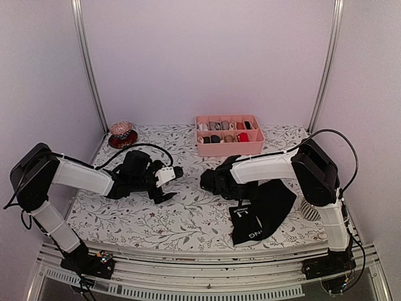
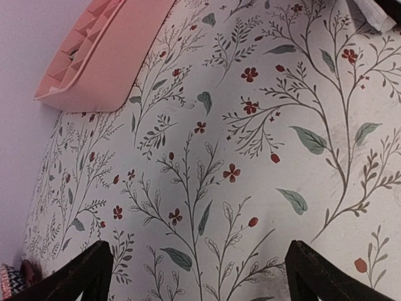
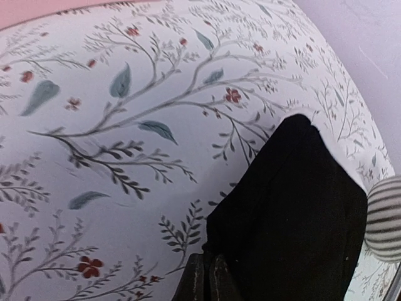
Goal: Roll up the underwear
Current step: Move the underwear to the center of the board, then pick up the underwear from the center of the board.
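One black pair of underwear (image 1: 266,210) lies flat at the front right of the floral table cover, its black waistband with white letters (image 1: 247,224) nearest the front edge. It fills the lower right of the right wrist view (image 3: 294,213). My right gripper (image 1: 240,202) is bent back toward its left edge. In the right wrist view the gripper (image 3: 210,279) is shut, with the fabric's edge pinched at the tips. My left gripper (image 1: 173,184) is open and empty over bare cover left of centre; its fingers (image 2: 81,276) stand wide apart. The beige-waistband pair is out of view.
A pink divided tray (image 1: 229,148) holding small fabric bundles stands at the back centre; its wall shows in the left wrist view (image 2: 106,56). A patterned ball on a red dish (image 1: 121,133) sits at the back left. A striped bundle (image 1: 307,208) lies right of the underwear, also in the right wrist view (image 3: 385,219).
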Tool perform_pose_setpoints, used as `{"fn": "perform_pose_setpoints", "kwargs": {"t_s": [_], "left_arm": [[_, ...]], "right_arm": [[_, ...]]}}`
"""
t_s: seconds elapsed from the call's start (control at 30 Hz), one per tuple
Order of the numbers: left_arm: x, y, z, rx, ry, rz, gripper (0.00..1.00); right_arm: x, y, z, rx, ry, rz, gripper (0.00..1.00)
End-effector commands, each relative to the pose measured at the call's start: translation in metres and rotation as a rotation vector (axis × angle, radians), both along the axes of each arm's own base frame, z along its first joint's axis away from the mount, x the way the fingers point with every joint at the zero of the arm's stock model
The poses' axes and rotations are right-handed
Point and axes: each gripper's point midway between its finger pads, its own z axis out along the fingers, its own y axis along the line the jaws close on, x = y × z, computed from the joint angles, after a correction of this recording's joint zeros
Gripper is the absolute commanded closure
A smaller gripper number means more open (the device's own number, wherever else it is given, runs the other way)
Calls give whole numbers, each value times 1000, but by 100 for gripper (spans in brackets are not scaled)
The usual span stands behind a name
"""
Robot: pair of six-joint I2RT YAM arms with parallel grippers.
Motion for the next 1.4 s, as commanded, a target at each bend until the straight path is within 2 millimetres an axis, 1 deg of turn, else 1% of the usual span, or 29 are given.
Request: {"fn": "perform_pose_setpoints", "kwargs": {"t_s": [0.0,0.03,0.07,0.1,0.13,0.17,0.2,0.23,0.3,0.37,0.4,0.47,0.53,0.63,0.7,0.87,0.97,1.03,1.1,1.13,1.23,1.3,1.37], "left_arm": [[13,4,28,-105,11,36,1],[13,4,30,-115,11,38,1],[14,5,32,-123,14,42,2],[15,6,33,-128,14,46,1],[16,7,34,-134,13,48,1],[17,7,36,-140,11,51,2],[17,9,37,-148,9,54,1],[17,9,39,-156,8,54,1],[17,10,44,-175,9,50,1],[15,9,47,-189,13,39,1],[14,9,48,-196,14,31,1],[8,7,52,-209,14,2,1],[-1,4,56,-226,16,-45,1],[-19,-2,62,-252,21,-132,1],[-34,-5,64,-267,33,-197,1],[-70,-13,67,-287,70,-367,1],[-82,-16,68,-289,77,-412,1],[-86,-21,69,-284,75,-409,1],[-80,-27,72,-276,64,-353,1],[-78,-32,74,-274,59,-333,1],[-69,-42,79,-294,112,-284,1],[-65,-46,85,-314,142,-282,1],[-62,-43,89,-336,160,-294,1]], "right_arm": [[38,14,99,-43,-293,86,99],[45,29,109,24,-316,116,99],[50,44,117,47,-285,211,99],[56,67,129,157,-307,288,99],[59,92,139,244,-296,429,99],[60,118,165,325,-341,588,99],[53,133,179,399,-351,700,99],[45,142,197,448,-365,792,99],[29,153,228,537,-380,908,99],[15,164,245,594,-352,998,99],[8,169,250,608,-331,1042,99],[-2,170,256,614,-304,1077,99],[-9,168,257,598,-282,1092,99],[-7,157,250,559,-268,1050,99],[-6,152,241,535,-257,1031,99],[-4,154,217,522,-212,1015,99],[0,153,205,505,-195,992,99],[1,154,199,497,-185,989,99],[1,155,196,495,-179,990,99],[0,156,195,494,-176,992,99],[-1,156,194,497,-179,1002,99],[-3,155,194,504,-186,1017,99],[-6,153,192,500,-191,1032,99]]}}
